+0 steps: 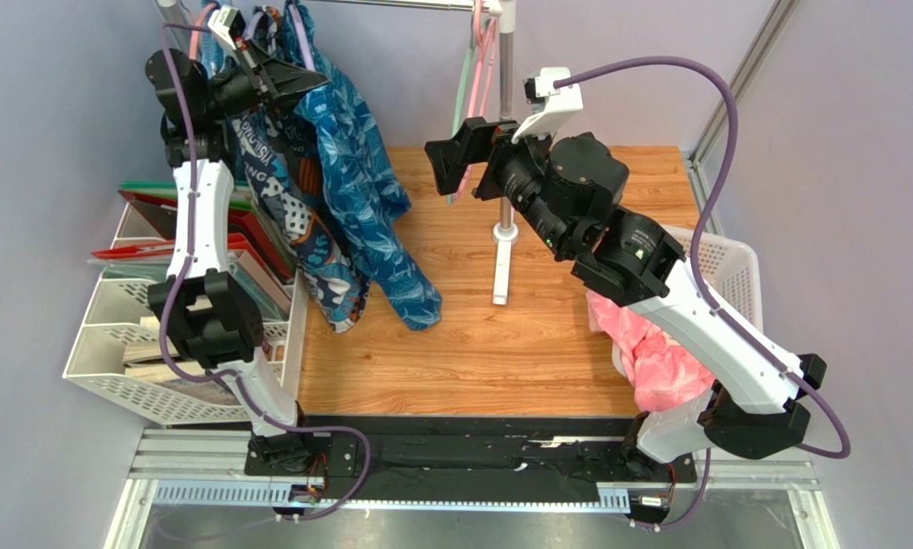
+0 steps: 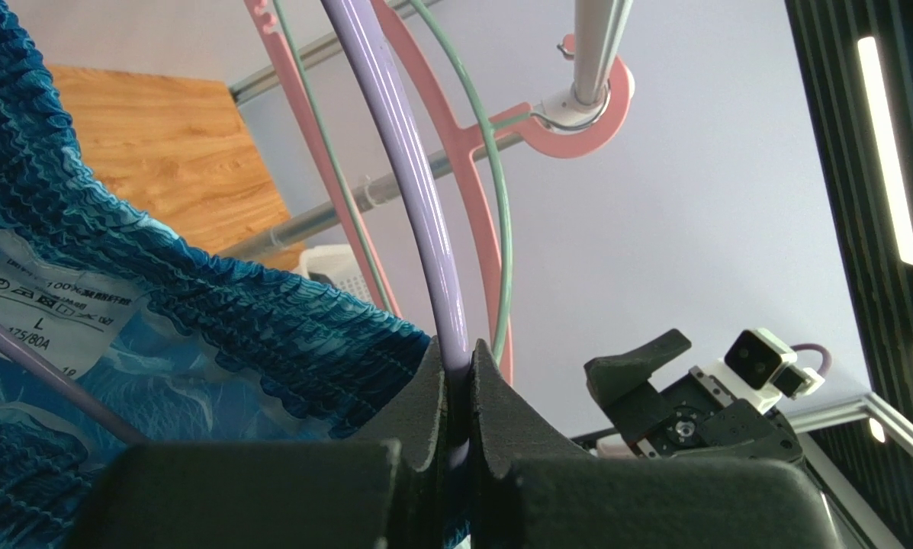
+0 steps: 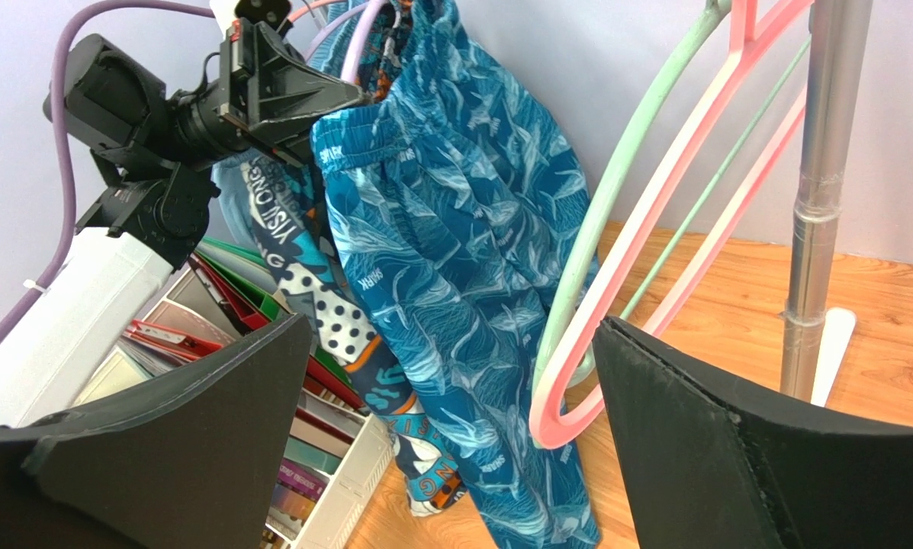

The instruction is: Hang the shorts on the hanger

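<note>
The teal shorts (image 1: pixel 363 183) with a pale leafy print hang from the lavender hanger (image 2: pixel 409 183) at the rack's left end; the shorts also show in the right wrist view (image 3: pixel 461 263). My left gripper (image 1: pixel 295 80) is raised there, shut on the hanger's lavender bar, with the shorts' gathered waistband (image 2: pixel 197 297) and white label beside the fingers. My right gripper (image 1: pixel 455 154) is open and empty, held mid-air to the right of the shorts, near the hanging pink and mint hangers.
A navy cartoon-print garment (image 1: pixel 295 217) hangs behind the shorts. A pink hanger (image 3: pixel 656 286) and a mint-green hanger (image 3: pixel 593 229) hang by the silver rack pole (image 1: pixel 503 137). A white file rack (image 1: pixel 140 332) stands left; a white basket (image 1: pixel 724 269) with pink cloth right.
</note>
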Tool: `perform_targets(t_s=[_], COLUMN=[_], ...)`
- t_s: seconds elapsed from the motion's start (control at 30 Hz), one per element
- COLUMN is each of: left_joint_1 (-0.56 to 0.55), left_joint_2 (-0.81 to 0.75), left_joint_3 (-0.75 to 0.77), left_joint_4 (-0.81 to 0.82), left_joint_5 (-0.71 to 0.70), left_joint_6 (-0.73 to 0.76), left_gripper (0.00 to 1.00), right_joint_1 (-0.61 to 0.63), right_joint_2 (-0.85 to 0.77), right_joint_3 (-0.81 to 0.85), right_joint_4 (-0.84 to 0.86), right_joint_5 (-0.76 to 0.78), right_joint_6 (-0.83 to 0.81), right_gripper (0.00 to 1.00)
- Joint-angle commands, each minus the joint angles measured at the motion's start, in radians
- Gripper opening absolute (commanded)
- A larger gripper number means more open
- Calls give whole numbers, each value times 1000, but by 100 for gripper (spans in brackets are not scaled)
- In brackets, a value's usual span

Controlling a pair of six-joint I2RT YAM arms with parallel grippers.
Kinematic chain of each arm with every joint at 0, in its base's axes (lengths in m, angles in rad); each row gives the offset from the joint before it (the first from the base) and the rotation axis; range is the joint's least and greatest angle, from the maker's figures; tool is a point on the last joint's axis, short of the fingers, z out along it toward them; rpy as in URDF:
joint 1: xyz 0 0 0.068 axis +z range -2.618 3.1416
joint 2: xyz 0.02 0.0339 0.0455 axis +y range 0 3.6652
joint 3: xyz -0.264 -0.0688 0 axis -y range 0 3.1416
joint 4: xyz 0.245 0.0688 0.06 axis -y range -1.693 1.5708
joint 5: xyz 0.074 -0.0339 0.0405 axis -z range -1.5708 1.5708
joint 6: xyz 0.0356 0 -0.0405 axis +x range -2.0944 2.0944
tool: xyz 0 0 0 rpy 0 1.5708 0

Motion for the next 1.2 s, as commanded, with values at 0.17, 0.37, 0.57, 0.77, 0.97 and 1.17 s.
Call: perform_targets(t_s=[0.17, 0.37, 0.57, 0.77, 0.97, 1.17], left_joint_1=[52, 98, 115, 116, 112, 87], left_joint_2=[-108, -220, -369, -475, -554, -731], left_joint_3=[-45, -133, -121, 2, 91, 11], left_joint_4=[118, -53, -421, -823, -991, -1234], left_joint_5=[-44, -76, -229, -549, -467, -363], left_joint_6=[-18, 107, 448, 873, 1173, 1525], left_gripper=[47, 65, 79, 99, 99, 99], right_joint_1=[-10, -45, -72, -108, -203, -350], right_joint_2=[-60, -119, -199, -293, -447, -604], right_joint_3=[-28, -69, -120, -198, -321, -466], right_joint_4=[39, 34, 14, 3, -9, -79], right_joint_5=[7, 53, 81, 110, 70, -62], right_joint_6=[-17, -84, -132, -180, -238, -285], right_gripper=[100, 100, 100, 100, 100, 100])
